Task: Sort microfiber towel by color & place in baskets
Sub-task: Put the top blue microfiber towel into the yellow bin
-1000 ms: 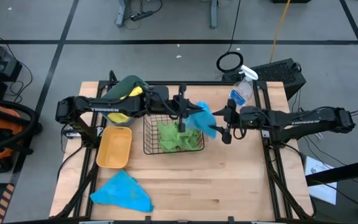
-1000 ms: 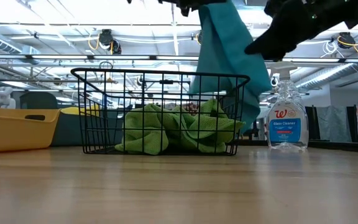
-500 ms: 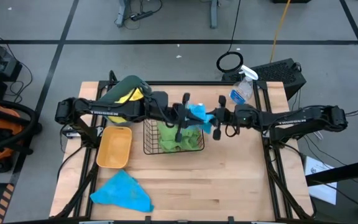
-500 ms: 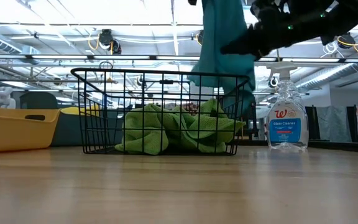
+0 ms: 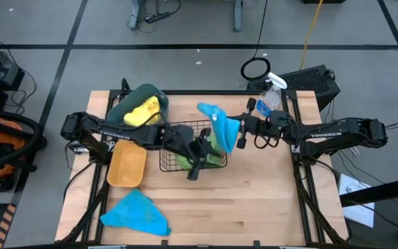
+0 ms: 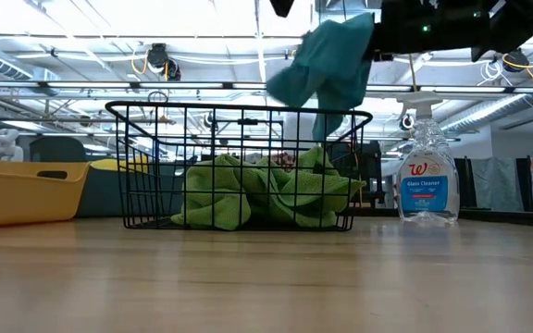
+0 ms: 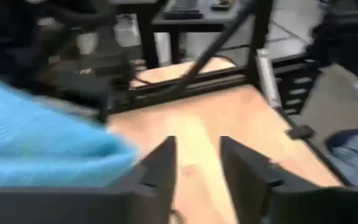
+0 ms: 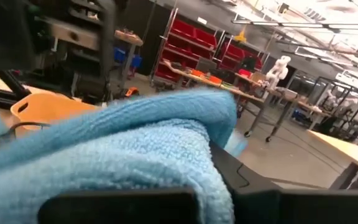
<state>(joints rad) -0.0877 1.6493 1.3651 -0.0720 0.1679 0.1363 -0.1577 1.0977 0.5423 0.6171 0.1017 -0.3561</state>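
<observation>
A blue towel (image 5: 221,124) hangs bunched over the far right of the black wire basket (image 5: 166,146), which holds green towels (image 5: 197,153). My right gripper (image 5: 241,129) is shut on the blue towel, which fills its wrist view (image 8: 129,143). My left gripper (image 5: 193,171) stands open and empty (image 7: 197,168) at the basket's near side. A second blue towel (image 5: 137,213) lies flat on the table at the near left. The teal tub (image 5: 131,99) holds a yellow towel (image 5: 144,111). The yellow-orange bin (image 5: 126,164) stands near it. My right gripper pinches the bunched blue towel at its right side (image 5: 232,129), coming level from the table's right. The towel itself hides the fingertips. It hangs slack below the hold, clear of the table, with its lower tip (image 6: 327,125) near the basket's rim.
A clear spray bottle (image 5: 268,98) stands at the far right, just behind my right arm. The black frame rails (image 5: 301,187) run along the table's sides. Bare wood (image 5: 254,207) lies in front of the basket.
My right gripper has moved toward the table's left and taken hold of the blue towel. My left gripper has let go of the towel and gone toward the near edge. The towel's lower end has risen to about the basket's rim.
</observation>
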